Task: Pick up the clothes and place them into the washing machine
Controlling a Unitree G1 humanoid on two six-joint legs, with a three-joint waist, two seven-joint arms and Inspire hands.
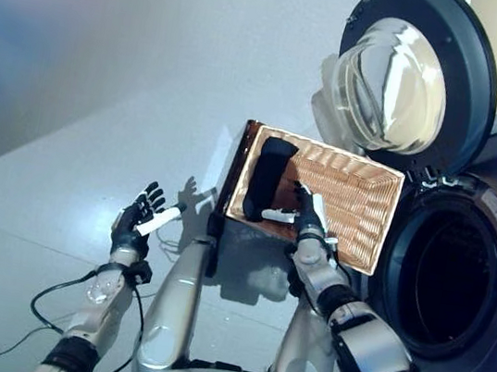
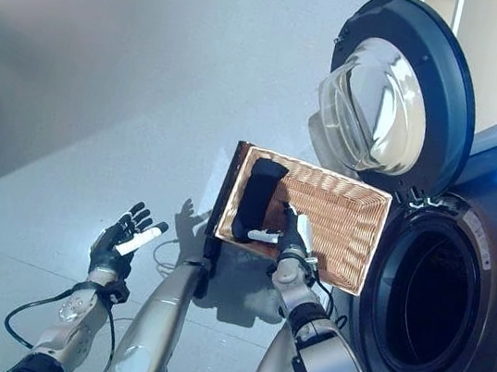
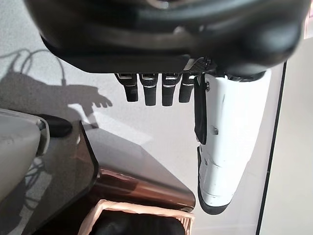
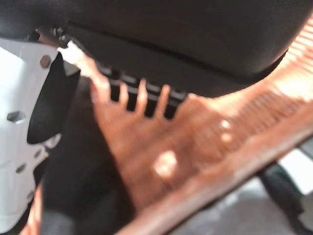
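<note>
Cloth: a dark cloth [image 1: 266, 177] lies in my basket, at its left end, near the middle of the frame.
Basket: the wicker basket [image 1: 358, 202] sits on a brown stand [image 1: 230, 172], just left of the washer opening; I see only the cloth in it.
Washer: the washer [image 1: 487, 278] fills the right side; its drum [image 1: 450, 277] is dark inside and I cannot tell what it holds.
Door: the round door [image 1: 405, 78] stands swung open at the upper right, above the basket.
Right hand: my right hand [image 1: 305, 215] reaches over the basket's near rim, just right of the cloth, fingers loosely extended inside, gripping nothing; white thumb points toward the cloth.
Left hand: my left hand [image 1: 139, 216] is raised at the lower left, well apart from the basket, fingers spread and empty.
Floor: pale grey floor [image 1: 109, 53] covers the left and upper left.
</note>
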